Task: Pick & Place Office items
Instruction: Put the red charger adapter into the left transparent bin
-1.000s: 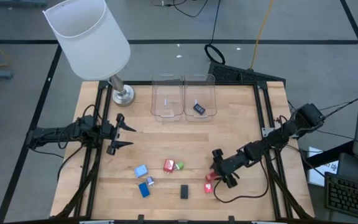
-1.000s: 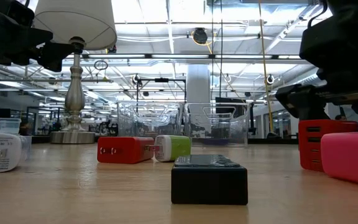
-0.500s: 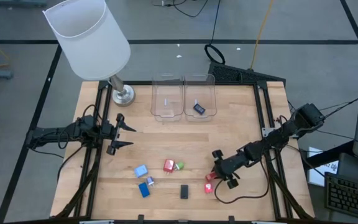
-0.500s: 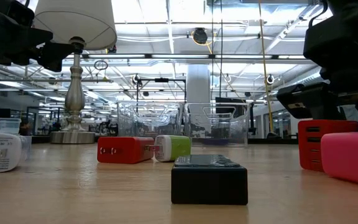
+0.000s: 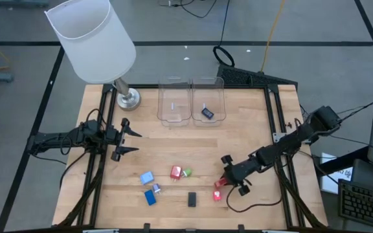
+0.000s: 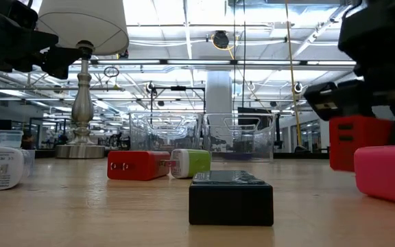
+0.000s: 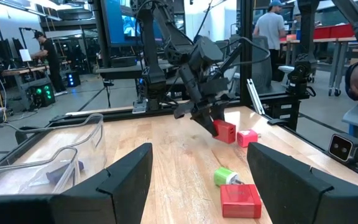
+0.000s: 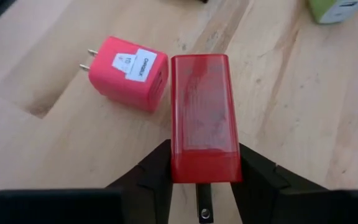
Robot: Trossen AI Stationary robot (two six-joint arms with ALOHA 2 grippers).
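Red charger clamped lengthwise in right tool, pointing forward, off table.

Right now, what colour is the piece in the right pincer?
Red: the right pincer grips a red charger block, clearest in the right wrist view.

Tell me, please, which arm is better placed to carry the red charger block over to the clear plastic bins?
The right. Its gripper is shut on the red charger block, lifted beside the pink plug cube. The left gripper waits open at the table's left side, holding nothing, though the clear plastic bins are no farther from it.
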